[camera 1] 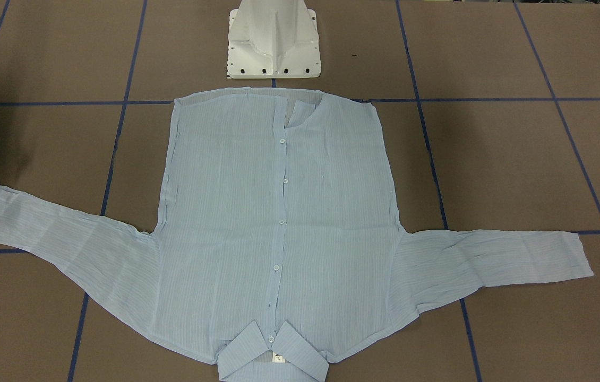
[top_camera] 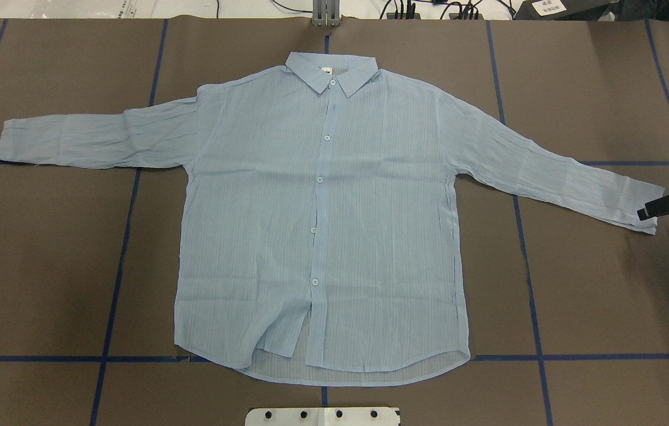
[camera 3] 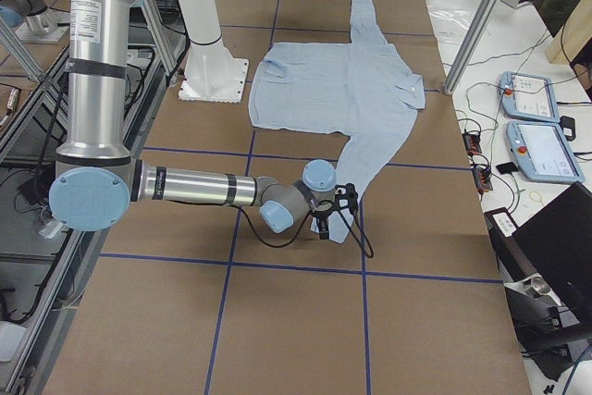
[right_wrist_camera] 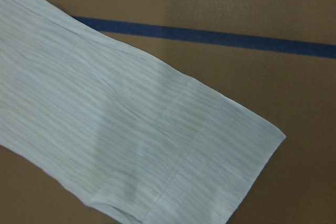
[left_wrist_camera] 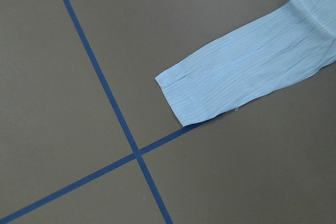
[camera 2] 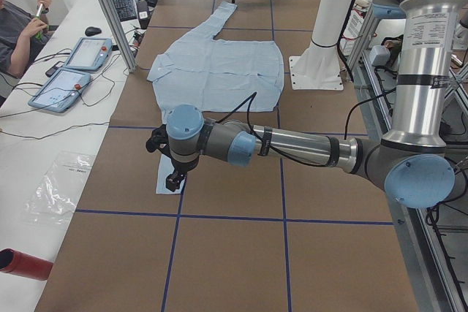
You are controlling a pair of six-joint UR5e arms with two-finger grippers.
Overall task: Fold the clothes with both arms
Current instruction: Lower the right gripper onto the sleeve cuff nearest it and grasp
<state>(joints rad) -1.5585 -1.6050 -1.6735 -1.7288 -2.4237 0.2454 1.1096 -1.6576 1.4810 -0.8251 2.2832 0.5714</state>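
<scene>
Now | striped shirt (top_camera: 322, 225) flat, buttons up, mid-table (top_camera: 595, 284), sleeves spread for folding | right gripper (top_camera: 651, 210) low at right-side cuff (top_camera: 630, 198), seemingly poised to pinch, opening unreadable | left gripper (camera 2: 174, 179) above left-side cuff (left_wrist_camera: 197, 95), likewise poised, opening unreadable

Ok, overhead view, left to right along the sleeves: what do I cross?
Cuff at view's left → button placket → cuff at view's right → right gripper, at that cuff's edge.

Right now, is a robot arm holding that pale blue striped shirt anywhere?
Nothing looks held. The pale blue striped shirt lies flat; the black right gripper hovers by one sleeve cuff, which lies flat too.
</scene>
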